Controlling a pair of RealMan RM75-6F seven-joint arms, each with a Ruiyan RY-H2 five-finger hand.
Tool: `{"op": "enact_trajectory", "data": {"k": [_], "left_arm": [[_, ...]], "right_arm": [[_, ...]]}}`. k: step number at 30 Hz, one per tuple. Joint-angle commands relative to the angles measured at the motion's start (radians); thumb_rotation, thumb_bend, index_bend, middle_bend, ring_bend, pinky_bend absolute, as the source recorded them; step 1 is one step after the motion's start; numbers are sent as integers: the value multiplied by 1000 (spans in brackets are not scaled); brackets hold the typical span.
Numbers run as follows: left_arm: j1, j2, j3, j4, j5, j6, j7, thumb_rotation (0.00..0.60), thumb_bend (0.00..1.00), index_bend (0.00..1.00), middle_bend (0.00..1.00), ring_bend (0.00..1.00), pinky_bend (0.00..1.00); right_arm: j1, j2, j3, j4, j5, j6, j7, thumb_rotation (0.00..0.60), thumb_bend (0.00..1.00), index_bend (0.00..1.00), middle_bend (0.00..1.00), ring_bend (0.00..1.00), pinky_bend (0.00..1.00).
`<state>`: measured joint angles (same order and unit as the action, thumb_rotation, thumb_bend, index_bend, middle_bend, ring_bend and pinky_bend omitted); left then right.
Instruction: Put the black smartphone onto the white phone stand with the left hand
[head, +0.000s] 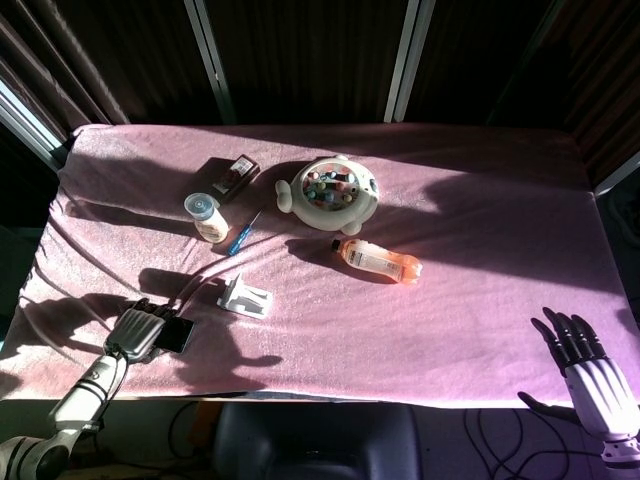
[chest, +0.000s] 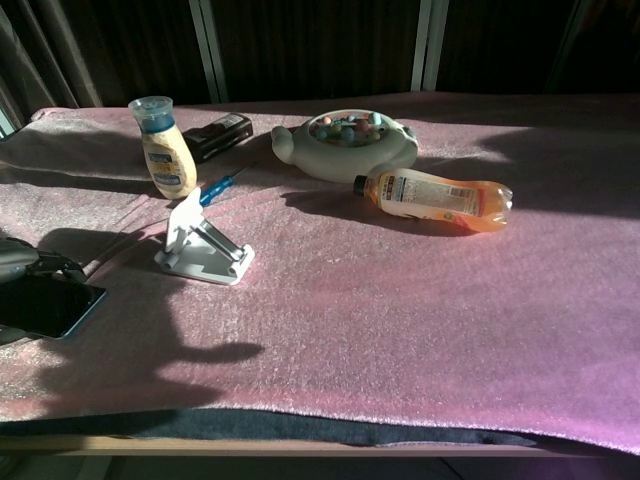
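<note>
Two hands show: the left hand (head: 137, 331) and the right hand (head: 590, 375). One phone (head: 176, 336) lies under the left hand's fingers (head: 150, 309). One stand (head: 244, 297) sits just right of that hand. Farther beyond it are two bottles, a small upright one (head: 207, 217) and an orange one (head: 377, 260) lying on its side, one blue screwdriver (head: 241, 236), one dark box (head: 229, 176) and one round white toy (head: 329, 194) filled with small coloured pieces too many and too small to count. One pink-covered desk (head: 480, 230) carries all of it.
</note>
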<state>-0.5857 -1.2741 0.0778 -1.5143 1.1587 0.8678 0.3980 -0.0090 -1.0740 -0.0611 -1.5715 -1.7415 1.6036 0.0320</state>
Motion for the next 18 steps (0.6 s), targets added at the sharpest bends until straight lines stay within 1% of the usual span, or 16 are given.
{"op": "enact_trajectory", "data": {"k": [1,3,7,10,14,18], "left_arm": [[49,12,12,33,132,64,-163,600,407,969,1000,765,157],[66,14,10,51,195,110,-245,600,410,969,1000,765,159],[91,28,8,67,281,180,-404,600,414,969,1000,765,163],[105,37,5,83,319,216,-511,600,417,969,1000,765,167],[126,34,-7,94,340,253,-699,600,417,969,1000,765,173],[132,43,-11,91,360,258,-915,600,420,968,1000,765,176]], "right_arm": [[0,-1,0,-1,1,-2,-4,600,238,0,0,0,0],[1,-2,0,-2,0,-4,-9,600,238,0,0,0,0],[0,-2,0,-3,2,-5,-12,600,239,0,0,0,0],[1,-3,0,-4,2,-5,-12,600,239,0,0,0,0],[1,-2,-1,-4,1,-5,-12,600,239,0,0,0,0],[0,-3,-1,-4,0,-4,-13,600,239,0,0,0,0]]}}
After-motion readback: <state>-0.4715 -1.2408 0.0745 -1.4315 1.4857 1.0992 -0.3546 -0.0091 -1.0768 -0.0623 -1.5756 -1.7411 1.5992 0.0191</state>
